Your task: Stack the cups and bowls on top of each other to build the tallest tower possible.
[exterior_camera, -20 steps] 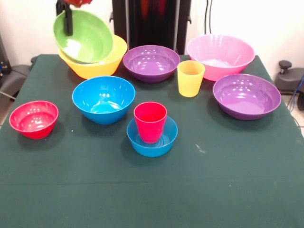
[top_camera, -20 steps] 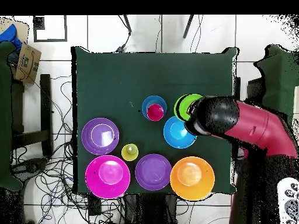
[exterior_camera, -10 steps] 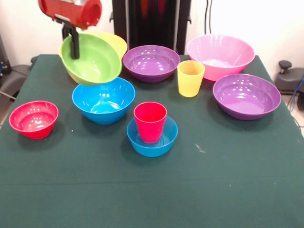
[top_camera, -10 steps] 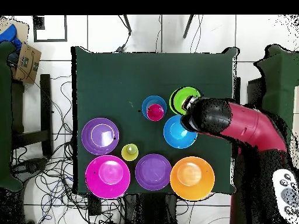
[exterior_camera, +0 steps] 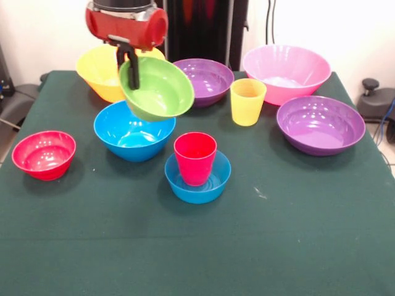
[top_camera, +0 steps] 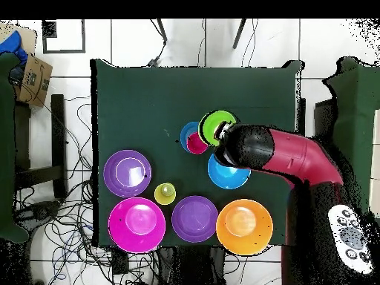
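Observation:
My gripper (exterior_camera: 131,73) is shut on the rim of the lime green bowl (exterior_camera: 157,87) and holds it tilted in the air, above the medium blue bowl (exterior_camera: 134,129) and up-left of the red cup (exterior_camera: 195,157). The red cup stands upright inside the small blue bowl (exterior_camera: 199,182). In the overhead view the green bowl (top_camera: 218,127) hangs just beside the red cup (top_camera: 197,142). The yellow cup (exterior_camera: 247,102) stands alone. The small red bowl (exterior_camera: 44,154) sits at the left. The large yellow bowl (exterior_camera: 100,71), two purple bowls (exterior_camera: 207,80) (exterior_camera: 321,123) and the pink bowl (exterior_camera: 286,73) stand toward the back.
The green table (exterior_camera: 296,240) holds all the pieces in its far half. My red arm (top_camera: 297,156) reaches across the medium blue bowl (top_camera: 228,177) in the overhead view and hides the small red bowl there. Cables and boxes lie on the floor around the table.
My gripper has carried the lime green bowl away from the large yellow bowl, over the medium blue bowl, toward the red cup. The other pieces have not moved.

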